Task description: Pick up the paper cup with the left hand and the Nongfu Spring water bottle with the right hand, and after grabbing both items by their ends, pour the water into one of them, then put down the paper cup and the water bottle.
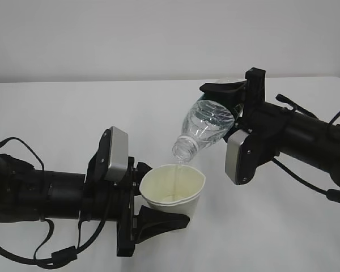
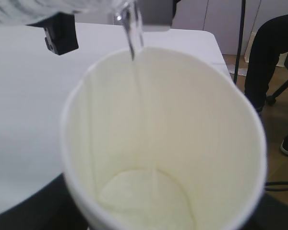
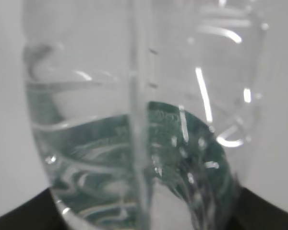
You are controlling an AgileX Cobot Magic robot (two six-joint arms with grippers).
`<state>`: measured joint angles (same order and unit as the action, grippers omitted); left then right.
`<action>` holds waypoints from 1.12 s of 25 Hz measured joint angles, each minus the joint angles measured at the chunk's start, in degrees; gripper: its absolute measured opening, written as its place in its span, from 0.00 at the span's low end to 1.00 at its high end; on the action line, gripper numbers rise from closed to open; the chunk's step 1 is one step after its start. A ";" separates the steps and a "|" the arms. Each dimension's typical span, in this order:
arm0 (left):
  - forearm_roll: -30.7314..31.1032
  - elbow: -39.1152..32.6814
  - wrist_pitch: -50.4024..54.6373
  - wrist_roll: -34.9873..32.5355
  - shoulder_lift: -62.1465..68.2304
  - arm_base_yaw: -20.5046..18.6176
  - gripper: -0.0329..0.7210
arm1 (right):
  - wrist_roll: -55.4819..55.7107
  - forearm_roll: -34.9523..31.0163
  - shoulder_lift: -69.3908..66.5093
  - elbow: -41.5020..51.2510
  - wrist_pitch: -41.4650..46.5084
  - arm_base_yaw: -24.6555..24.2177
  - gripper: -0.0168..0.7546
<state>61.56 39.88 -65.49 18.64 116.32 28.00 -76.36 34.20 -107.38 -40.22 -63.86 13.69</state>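
Note:
The white paper cup (image 1: 173,191) sits upright in my left gripper (image 1: 158,199), which is shut on its lower side. Its cream inside (image 2: 173,143) fills the left wrist view, with my black fingers (image 2: 19,211) showing at the bottom corners. My right gripper (image 1: 229,105) is shut on the base end of the Nongfu Spring water bottle (image 1: 207,122). The bottle tilts neck-down over the cup's rim. A thin stream of water (image 2: 133,40) runs from its mouth into the cup. The right wrist view shows the clear bottle (image 3: 134,120) up close, with the green label (image 3: 182,143) visible through it.
Both arms hang over a white table (image 1: 73,113) in front of a pale wall. Past the table's far edge in the left wrist view are a person's dark legs (image 2: 273,62) and a black stand (image 2: 240,43) on a brown floor.

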 joint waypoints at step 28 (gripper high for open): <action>0.00 0.00 0.00 0.55 0.00 0.00 0.67 | -1.28 0.00 0.00 0.00 -0.13 0.00 0.56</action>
<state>61.56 39.88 -65.49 19.19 116.32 28.00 -77.64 34.20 -107.38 -40.22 -63.99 13.69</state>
